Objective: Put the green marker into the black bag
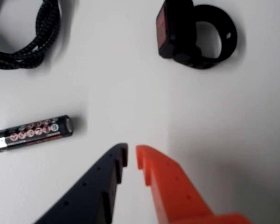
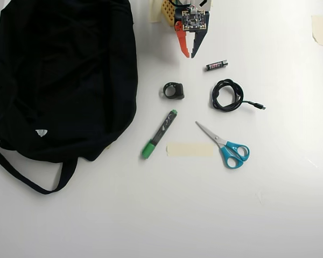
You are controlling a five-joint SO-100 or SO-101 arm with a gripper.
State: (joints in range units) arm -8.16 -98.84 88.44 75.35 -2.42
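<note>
The green marker (image 2: 159,134) lies slanted on the white table in the overhead view, green cap toward the bottom left, just right of the black bag (image 2: 59,75). The bag fills the left side, with a white logo tag and a strap trailing below it. My gripper (image 2: 189,55) hangs at the top centre, well above the marker, with a black ring-shaped clip between them. Its orange and dark blue fingertips nearly touch, shut on nothing. The wrist view shows my gripper (image 1: 132,156) over bare table; marker and bag are out of that view.
A small black battery (image 2: 217,65) (image 1: 32,134) lies right beside the gripper. The black ring-shaped clip (image 2: 174,90) (image 1: 196,35), a coiled black cable (image 2: 226,95) (image 1: 23,51), blue-handled scissors (image 2: 226,146) and a tape strip (image 2: 189,149) surround the marker.
</note>
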